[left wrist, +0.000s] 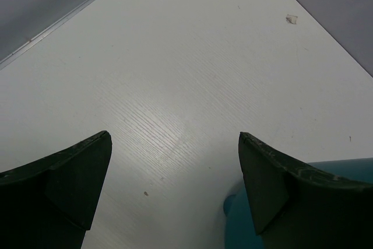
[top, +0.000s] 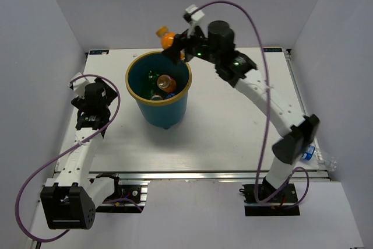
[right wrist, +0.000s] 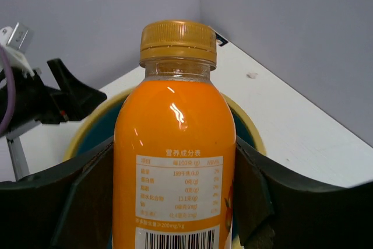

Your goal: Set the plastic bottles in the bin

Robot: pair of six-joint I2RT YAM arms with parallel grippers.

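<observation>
1. Clamped between the dark fingers (right wrist: pixel 76 196) of the right gripper (right wrist: pixel 173 164): an orange bottle (right wrist: pixel 175 138), yellow cap pointing away from the wrist, printed label and barcode facing the lens.
2. Hangs above the far rim of the bin (top: pixel 166 112) in the top view, bottle (top: pixel 167 38) and gripper (top: pixel 176 49) both over the yellowish edge and not yet inside.
3. Seen past the bottle in the right wrist view: the same yellowish rim (right wrist: pixel 247 123) and the teal inside of the bin.
4. Already lying in the bin, packed close together: a second orange bottle (top: pixel 166 80), a green bottle (top: pixel 152 77) and a third bottle (top: pixel 170 93) showing blue and white.
5. Spread wide and holding nothing: the left gripper (left wrist: pixel 175 144), poised over the white table (left wrist: pixel 175 56), with the teal bin wall (left wrist: pixel 239 225) just beside its right finger.
6. Lying at the table's right edge, near the right arm's elbow: one clear bottle (top: pixel 319 158) with a blue label.
</observation>
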